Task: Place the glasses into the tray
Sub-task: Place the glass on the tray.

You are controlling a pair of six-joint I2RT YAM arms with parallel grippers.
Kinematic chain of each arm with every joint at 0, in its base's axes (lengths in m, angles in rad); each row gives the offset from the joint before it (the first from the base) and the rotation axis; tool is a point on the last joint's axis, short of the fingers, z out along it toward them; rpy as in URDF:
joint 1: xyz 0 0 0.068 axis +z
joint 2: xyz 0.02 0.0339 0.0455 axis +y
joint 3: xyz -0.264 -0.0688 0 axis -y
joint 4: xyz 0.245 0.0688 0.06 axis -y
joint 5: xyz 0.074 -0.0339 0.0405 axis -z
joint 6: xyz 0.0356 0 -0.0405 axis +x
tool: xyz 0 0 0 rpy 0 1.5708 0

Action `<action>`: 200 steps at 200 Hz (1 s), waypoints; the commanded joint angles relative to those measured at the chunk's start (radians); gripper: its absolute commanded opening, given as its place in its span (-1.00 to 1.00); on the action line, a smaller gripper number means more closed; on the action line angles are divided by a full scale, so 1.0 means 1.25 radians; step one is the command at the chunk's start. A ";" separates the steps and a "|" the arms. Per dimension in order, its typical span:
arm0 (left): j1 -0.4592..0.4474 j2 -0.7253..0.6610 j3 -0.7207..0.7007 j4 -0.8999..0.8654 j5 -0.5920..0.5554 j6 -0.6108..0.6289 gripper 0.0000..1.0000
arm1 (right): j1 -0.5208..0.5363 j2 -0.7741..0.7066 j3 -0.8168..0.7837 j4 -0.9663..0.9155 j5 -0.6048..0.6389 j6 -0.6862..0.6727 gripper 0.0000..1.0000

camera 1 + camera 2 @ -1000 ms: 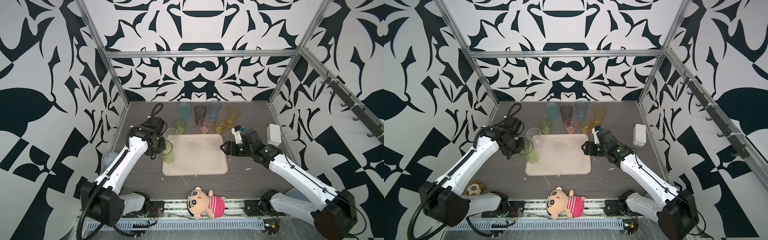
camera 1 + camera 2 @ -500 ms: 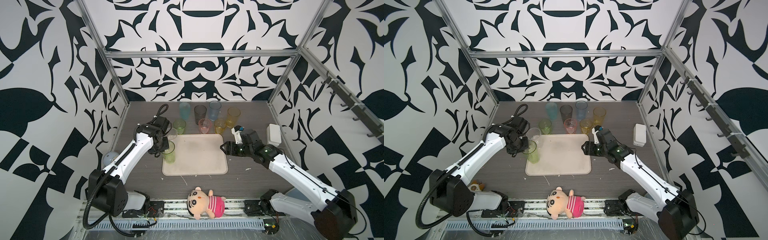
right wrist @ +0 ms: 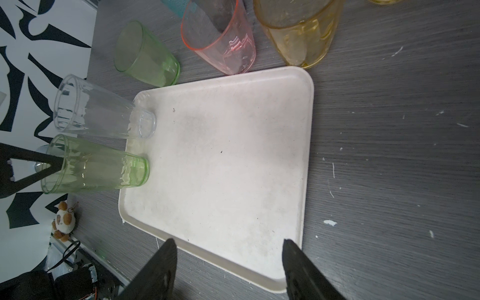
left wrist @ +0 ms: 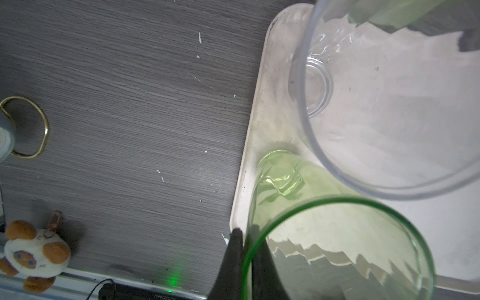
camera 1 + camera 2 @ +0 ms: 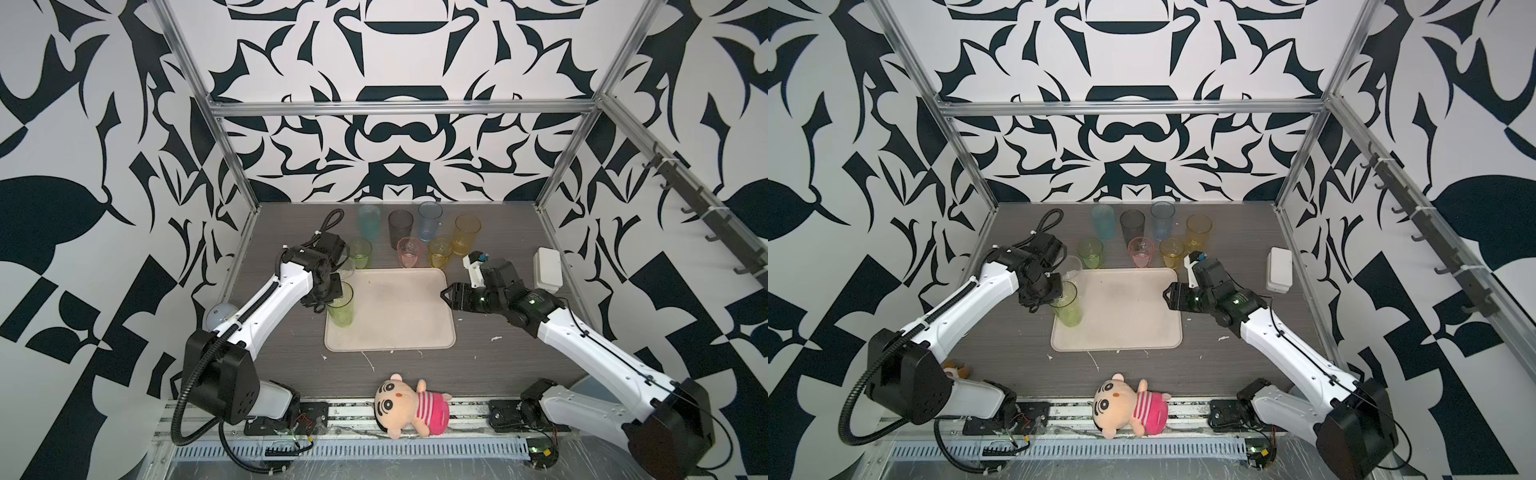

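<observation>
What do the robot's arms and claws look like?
Both arms have white shells and black joints. The left arm carries a black ribbed hose, the right arm a thin black cable. The left claw and right claw have black pointed fingers.

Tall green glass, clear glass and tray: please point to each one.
Tall green glass (image 5: 341,311): a top view, side wall.
Clear glass (image 3: 104,114): right wrist view, side wall.
Tray (image 5: 397,318): a top view, bare floor.

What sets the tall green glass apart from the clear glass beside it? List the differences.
The green glass is tinted; the clear glass is colourless. The left hand pinches the green glass's rim; the clear glass stands free. Both are tall, upright, at the left side of the tray.
</observation>
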 commanded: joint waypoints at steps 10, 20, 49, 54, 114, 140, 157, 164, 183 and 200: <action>-0.003 0.022 0.021 -0.010 -0.018 -0.018 -1.00 | 0.003 -0.004 -0.002 0.013 0.014 0.005 0.35; -0.003 0.025 0.023 -0.011 -0.021 -0.018 -1.00 | 0.004 -0.005 -0.002 0.011 0.014 0.005 0.35; -0.003 0.034 0.028 -0.009 -0.022 -0.018 -1.00 | 0.004 -0.010 -0.005 0.008 0.017 0.005 0.35; -0.003 0.036 0.028 -0.007 -0.022 -0.017 -1.00 | 0.004 -0.010 -0.004 0.007 0.019 0.005 0.35; -0.004 0.054 0.035 -0.002 -0.027 -0.018 -1.00 | 0.003 -0.008 -0.004 0.006 0.022 0.007 0.35; -0.004 0.057 0.038 -0.006 -0.025 -0.017 -1.00 | 0.003 -0.005 -0.004 0.006 0.022 0.007 0.35; -0.004 0.055 0.041 -0.012 -0.019 -0.015 -1.00 | 0.003 -0.003 -0.004 0.006 0.023 0.005 0.35; -0.003 0.054 0.042 -0.016 -0.017 -0.015 -1.00 | 0.004 -0.003 -0.004 0.006 0.024 0.005 0.35; -0.003 0.052 0.046 -0.029 -0.004 -0.011 -0.99 | 0.003 0.001 -0.005 0.007 0.023 0.006 0.35; -0.006 0.050 0.047 -0.038 -0.001 -0.011 -0.90 | 0.004 0.003 -0.005 0.008 0.023 0.006 0.35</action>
